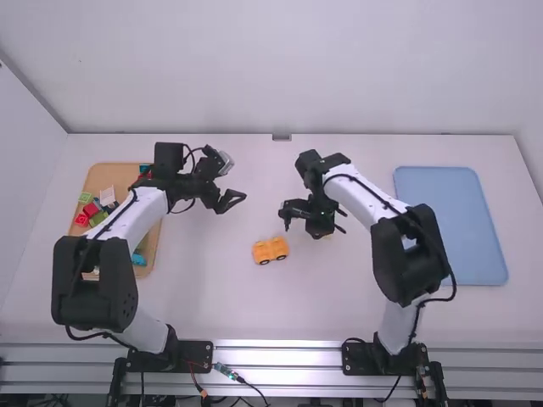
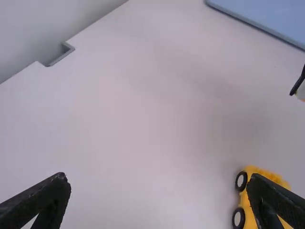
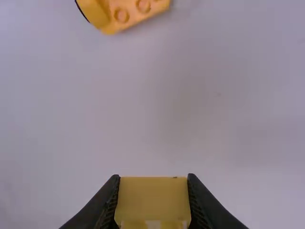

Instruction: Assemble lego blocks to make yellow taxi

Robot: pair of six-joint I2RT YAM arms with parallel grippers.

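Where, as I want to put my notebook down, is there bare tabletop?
Between the back wall and the yellow car base, and from that base toward the arms' mounts. It is crowded where the left arm overhangs the block tray, and beside the car base, where the right arm has a yellow block in its jaws.

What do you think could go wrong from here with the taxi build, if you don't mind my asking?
The wheeled base sits unheld, so it might roll when the yellow block in the right gripper is pressed on. The left gripper is open and empty; moving in to steady the base, it could bump it.
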